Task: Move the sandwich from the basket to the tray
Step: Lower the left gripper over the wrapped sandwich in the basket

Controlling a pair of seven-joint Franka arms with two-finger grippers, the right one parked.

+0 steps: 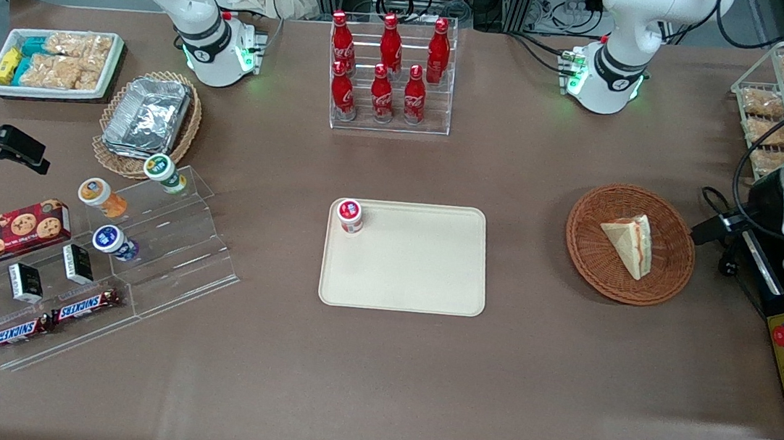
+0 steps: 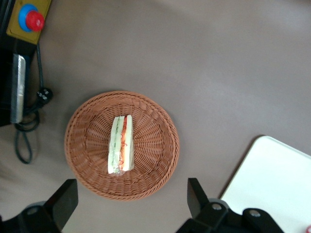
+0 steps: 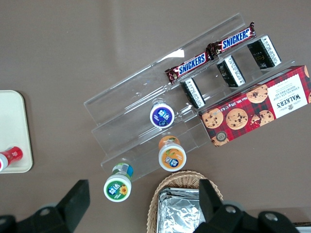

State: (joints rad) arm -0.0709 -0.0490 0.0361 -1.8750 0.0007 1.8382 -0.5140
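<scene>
One sandwich (image 2: 121, 144) lies in the basket (image 2: 160, 165), filling edge up, long axis between the released jaws of the gripper (image 2: 132, 203) above.

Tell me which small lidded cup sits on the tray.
The red-lidded cup, in a corner of the tray; the green-, orange- and blue-lidded ones stand on the acrylic steps. The open gripper hovers above the basket.

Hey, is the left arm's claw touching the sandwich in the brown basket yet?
Apart. The left wrist view shows the open claw hanging above, its fingers clear of the sandwich lying in the basket.
</scene>
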